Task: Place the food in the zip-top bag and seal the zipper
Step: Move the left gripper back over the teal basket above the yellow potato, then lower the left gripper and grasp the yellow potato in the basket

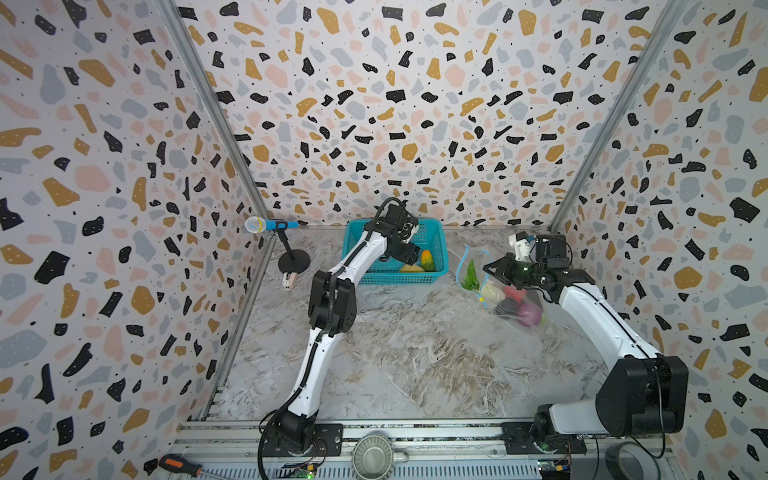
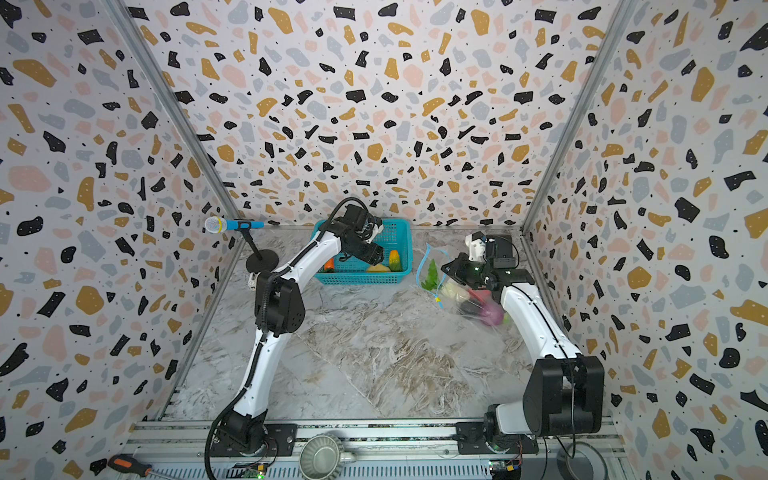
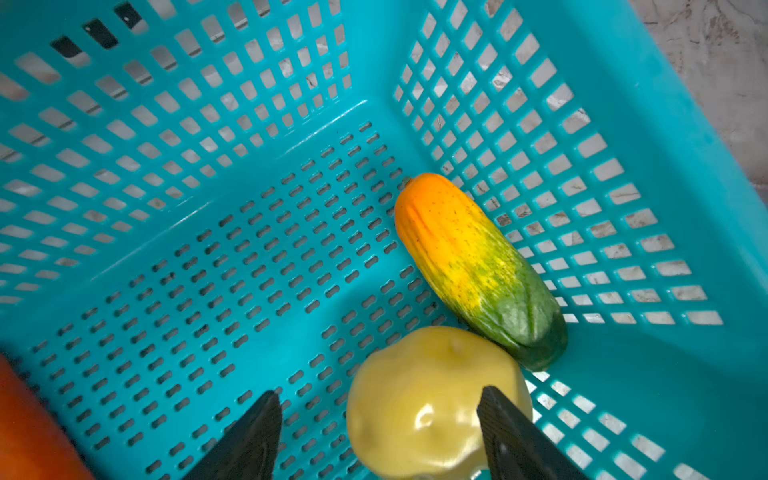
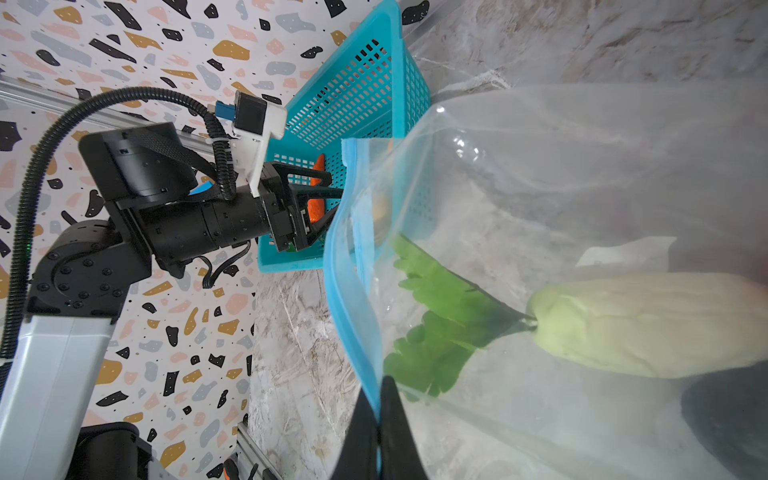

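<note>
My left gripper (image 3: 380, 392) reaches down into the teal basket (image 1: 436, 239) with its jaws open. The yellow potato (image 3: 424, 399) lies between its fingers, nearer one of them. Beside the potato lies the cucumber (image 3: 469, 257), and the orange carrot (image 3: 25, 424) sits at the basket's other end. The clear zip-top bag (image 1: 511, 299) rests to the right of the basket. My right gripper (image 4: 380, 384) is shut on its light blue zipper (image 4: 345, 299) and holds the mouth open. Green leaves (image 4: 436, 316), a white radish (image 4: 648, 324), a purple onion (image 1: 528, 313) and a red pepper (image 1: 515, 293) are inside the bag.
A blue microphone (image 1: 266, 225) on a black stand is at the back left, near the basket. On the front rail lie an orange-handled screwdriver (image 1: 178, 463), a grey metal cup (image 1: 372, 457) and a tape roll (image 1: 627, 459). Patterned walls close in three sides.
</note>
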Robot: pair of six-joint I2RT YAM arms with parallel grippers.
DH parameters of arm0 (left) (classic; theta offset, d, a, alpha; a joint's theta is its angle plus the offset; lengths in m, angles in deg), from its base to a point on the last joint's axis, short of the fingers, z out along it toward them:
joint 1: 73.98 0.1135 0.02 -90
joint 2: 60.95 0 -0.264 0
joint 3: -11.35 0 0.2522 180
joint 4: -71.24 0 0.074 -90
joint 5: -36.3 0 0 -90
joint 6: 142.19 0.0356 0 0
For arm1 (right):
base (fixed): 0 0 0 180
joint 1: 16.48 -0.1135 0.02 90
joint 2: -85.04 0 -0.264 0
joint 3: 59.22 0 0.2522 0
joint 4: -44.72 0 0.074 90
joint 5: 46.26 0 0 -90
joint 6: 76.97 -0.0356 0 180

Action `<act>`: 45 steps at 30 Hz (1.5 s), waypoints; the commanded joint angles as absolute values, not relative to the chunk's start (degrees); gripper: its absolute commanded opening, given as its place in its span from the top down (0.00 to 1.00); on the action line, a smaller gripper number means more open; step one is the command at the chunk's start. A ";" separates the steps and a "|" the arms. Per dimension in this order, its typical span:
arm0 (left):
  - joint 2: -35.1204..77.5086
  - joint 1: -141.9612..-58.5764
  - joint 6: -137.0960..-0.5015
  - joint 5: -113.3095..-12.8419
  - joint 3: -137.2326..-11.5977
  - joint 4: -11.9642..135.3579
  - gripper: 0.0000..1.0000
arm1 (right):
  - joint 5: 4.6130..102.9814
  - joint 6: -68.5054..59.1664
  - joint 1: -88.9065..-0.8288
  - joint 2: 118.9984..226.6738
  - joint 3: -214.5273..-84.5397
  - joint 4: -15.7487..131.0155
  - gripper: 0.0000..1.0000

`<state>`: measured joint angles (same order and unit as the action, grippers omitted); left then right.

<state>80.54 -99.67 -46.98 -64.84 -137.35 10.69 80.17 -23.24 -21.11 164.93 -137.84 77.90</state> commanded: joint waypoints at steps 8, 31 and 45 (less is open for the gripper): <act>84.19 -101.26 -41.91 -65.32 -139.66 6.68 0.19 | 79.54 -22.75 -21.67 164.81 -137.77 78.38 1.00; 82.60 -98.65 -43.79 -55.67 -135.31 11.29 0.21 | 79.52 -22.41 -21.76 164.93 -138.06 78.79 1.00; 81.19 -96.66 -49.38 -49.42 -134.93 17.96 0.39 | 79.23 -22.40 -21.77 164.40 -138.06 79.07 1.00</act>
